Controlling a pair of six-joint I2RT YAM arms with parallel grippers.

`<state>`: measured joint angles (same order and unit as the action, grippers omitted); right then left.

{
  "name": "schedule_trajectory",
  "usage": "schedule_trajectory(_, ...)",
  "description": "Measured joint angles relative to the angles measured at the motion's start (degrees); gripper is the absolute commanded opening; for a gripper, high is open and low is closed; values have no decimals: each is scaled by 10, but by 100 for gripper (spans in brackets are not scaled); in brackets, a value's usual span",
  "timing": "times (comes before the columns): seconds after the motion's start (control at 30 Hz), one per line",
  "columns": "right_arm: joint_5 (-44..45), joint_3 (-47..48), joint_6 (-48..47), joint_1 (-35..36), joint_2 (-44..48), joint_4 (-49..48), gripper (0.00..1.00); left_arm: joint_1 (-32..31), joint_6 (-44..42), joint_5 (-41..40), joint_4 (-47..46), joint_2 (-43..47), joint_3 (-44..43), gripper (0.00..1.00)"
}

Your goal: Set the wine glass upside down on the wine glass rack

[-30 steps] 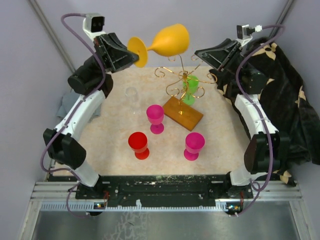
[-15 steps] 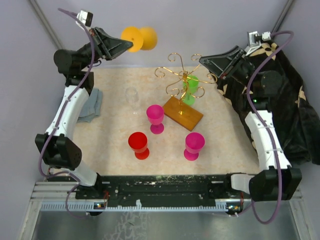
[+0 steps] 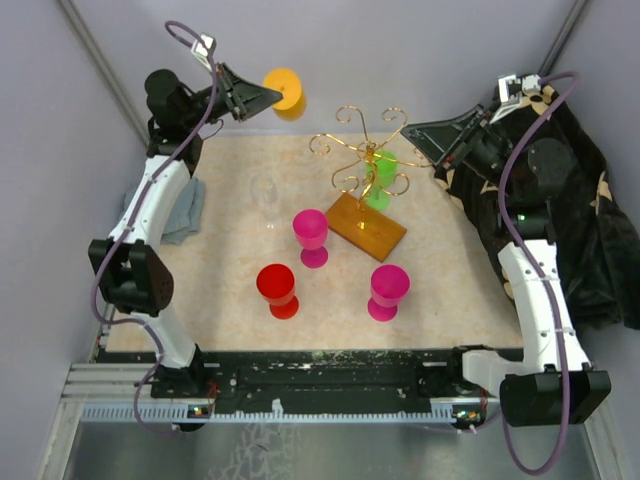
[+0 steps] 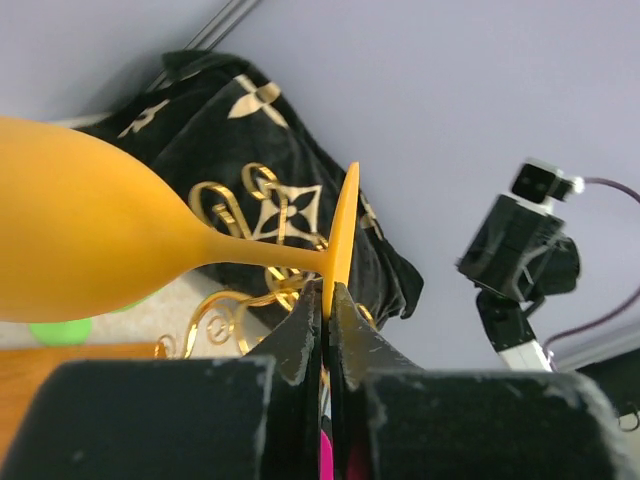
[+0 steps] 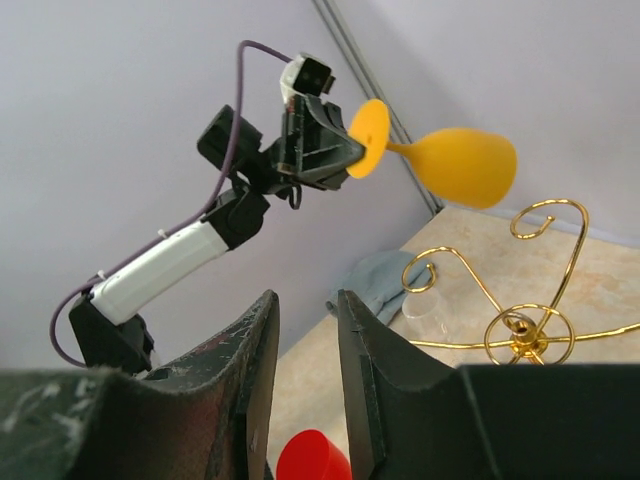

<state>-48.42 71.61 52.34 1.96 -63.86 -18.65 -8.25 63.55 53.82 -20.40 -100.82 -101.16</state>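
An orange wine glass (image 3: pixel 286 92) hangs in the air to the left of the rack, foot up with its bowl (image 4: pixel 80 235) pointing down. My left gripper (image 4: pixel 328 295) is shut on the rim of its flat foot (image 4: pixel 341 230). The wine glass rack (image 3: pixel 365 158), gold wire on an amber-brown base (image 3: pixel 368 228), stands mid-table with a green glass (image 3: pixel 381 180) standing behind it. My right gripper (image 5: pixel 305 300) is open and holds nothing, raised to the right of the rack (image 5: pixel 520 322).
Two magenta glasses (image 3: pixel 311 232) (image 3: pixel 388 288) and a red one (image 3: pixel 277 288) stand upright in front of the rack. A clear glass (image 3: pixel 264 195) and a grey cloth (image 3: pixel 180 210) are at the left. A black patterned cloth (image 3: pixel 575 200) drapes the right side.
My left arm has swung back and down with the orange glass, turning its foot toward the top camera. The right gripper has turned almost in place.
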Motion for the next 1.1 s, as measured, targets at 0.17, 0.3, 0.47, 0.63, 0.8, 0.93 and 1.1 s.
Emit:
schedule_trajectory(0.17,8,-4,-17,0,7,22,30,-2,-13,-16,45,-42,0,0)
schedule_trajectory(0.3,11,-11,-24,0,12,34,30,-7,-19,-23,64,-56,-4,0)
schedule_trajectory(0.47,14,-16,-30,0,13,46,29,-27,-22,-24,72,-73,-24,0)
schedule_trajectory(0.63,17,-19,-34,0,16,57,29,-51,-26,-24,81,-89,-42,0)
schedule_trajectory(0.8,19,-20,-38,0,21,63,29,-67,-36,-25,99,-96,-42,0)
schedule_trajectory(0.93,21,-25,-39,0,23,63,29,-79,-42,-26,106,-98,-42,0)
schedule_trajectory(1.1,23,-27,-39,0,24,64,29,-92,-45,-28,112,-105,-46,0)
